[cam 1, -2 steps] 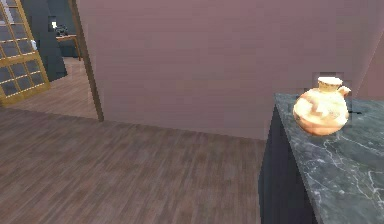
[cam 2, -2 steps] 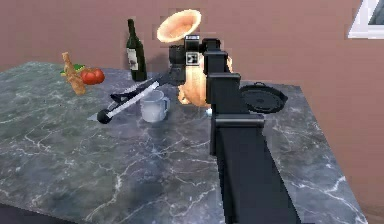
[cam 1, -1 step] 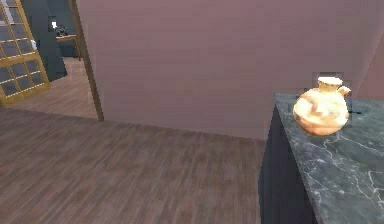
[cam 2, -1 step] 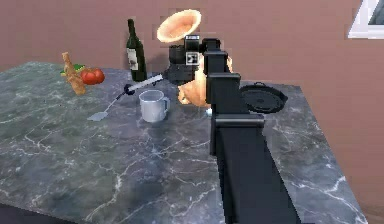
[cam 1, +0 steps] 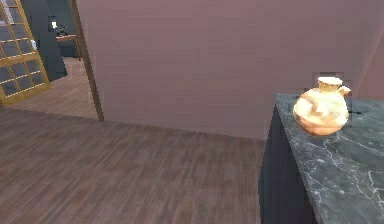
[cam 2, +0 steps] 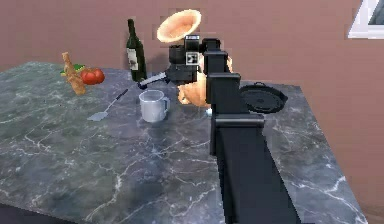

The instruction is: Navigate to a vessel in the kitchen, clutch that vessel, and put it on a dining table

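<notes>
A round tan and orange vessel [cam 1: 321, 108] with a short neck and small handle stands on a dark grey marble counter [cam 1: 345, 175] at the forward view's right. In the arm side view another orange vessel [cam 2: 182, 27] shows its flared mouth above the arm and part of its belly behind it. The dark arm bar [cam 2: 238, 150] reaches out over the counter top [cam 2: 80, 160]. My gripper [cam 2: 153, 78] lies just left of the vessel, its thin fingers pointing toward a grey mug. I cannot tell whether it holds anything.
On the counter stand a grey mug [cam 2: 152, 105], a dark wine bottle [cam 2: 133, 50], a tomato [cam 2: 94, 75], a spatula [cam 2: 108, 106] and a black pan [cam 2: 262, 98]. A pink wall backs the counter. An open doorway [cam 1: 62, 60] and wooden floor [cam 1: 120, 165] lie at the forward view's left.
</notes>
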Controlling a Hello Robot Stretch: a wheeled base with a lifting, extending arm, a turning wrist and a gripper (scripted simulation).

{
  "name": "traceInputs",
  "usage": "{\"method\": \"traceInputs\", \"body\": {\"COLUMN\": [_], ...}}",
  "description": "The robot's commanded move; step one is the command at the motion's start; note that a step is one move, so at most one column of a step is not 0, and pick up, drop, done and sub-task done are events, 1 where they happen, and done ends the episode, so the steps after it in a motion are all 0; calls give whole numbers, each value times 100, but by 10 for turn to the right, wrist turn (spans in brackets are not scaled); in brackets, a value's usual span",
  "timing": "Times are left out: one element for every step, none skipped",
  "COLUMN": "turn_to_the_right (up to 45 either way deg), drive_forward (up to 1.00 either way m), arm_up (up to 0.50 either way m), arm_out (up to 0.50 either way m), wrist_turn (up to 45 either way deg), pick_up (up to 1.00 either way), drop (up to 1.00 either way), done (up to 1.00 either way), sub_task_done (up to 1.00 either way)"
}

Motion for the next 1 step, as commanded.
{"method": "traceInputs", "body": {"turn_to_the_right": [0], "drive_forward": [0], "arm_up": [-16], "arm_out": [0], "wrist_turn": [0], "pick_up": [0], "drop": [0], "done": [0], "sub_task_done": [0]}}
